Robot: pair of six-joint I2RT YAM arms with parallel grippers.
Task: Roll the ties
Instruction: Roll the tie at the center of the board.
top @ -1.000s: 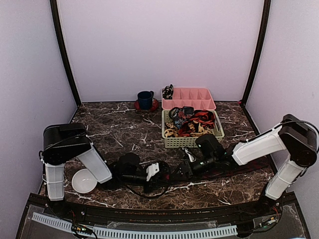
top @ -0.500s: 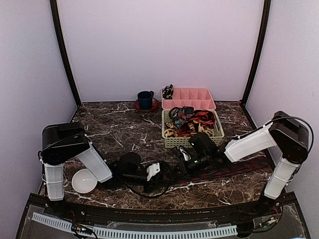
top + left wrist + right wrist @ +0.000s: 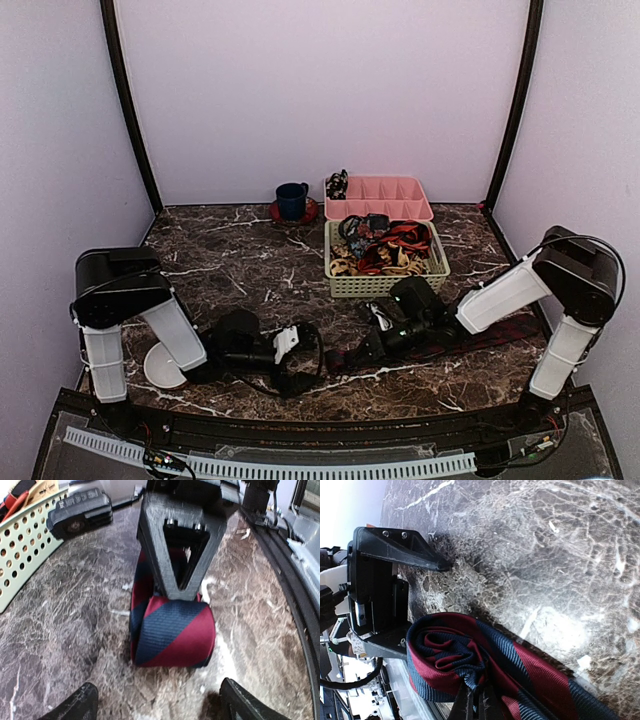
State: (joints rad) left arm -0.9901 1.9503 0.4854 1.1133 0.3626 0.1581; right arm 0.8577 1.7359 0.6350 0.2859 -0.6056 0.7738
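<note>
A navy tie with red diagonal stripes (image 3: 455, 340) lies along the table, its left end coiled into a small roll (image 3: 172, 636). My right gripper (image 3: 476, 707) is shut on the roll's inner coil (image 3: 451, 657), coming at it from the right (image 3: 356, 352). The left gripper (image 3: 160, 707) is open, its fingertips (image 3: 75, 706) spread wide just short of the roll and not touching it; from above it sits to the roll's left (image 3: 300, 348). More ties (image 3: 385, 250) are heaped in a green basket (image 3: 385, 288).
A pink divided tray (image 3: 395, 190) stands behind the basket, with a coiled tie (image 3: 337, 184) in its left compartment. A blue cup (image 3: 292, 199) sits on a red saucer at the back. A white bowl (image 3: 158, 368) lies by the left arm's base.
The left gripper has opened, let go of the roll and drawn back to the left. The right gripper has shut on the roll's inner coil.
</note>
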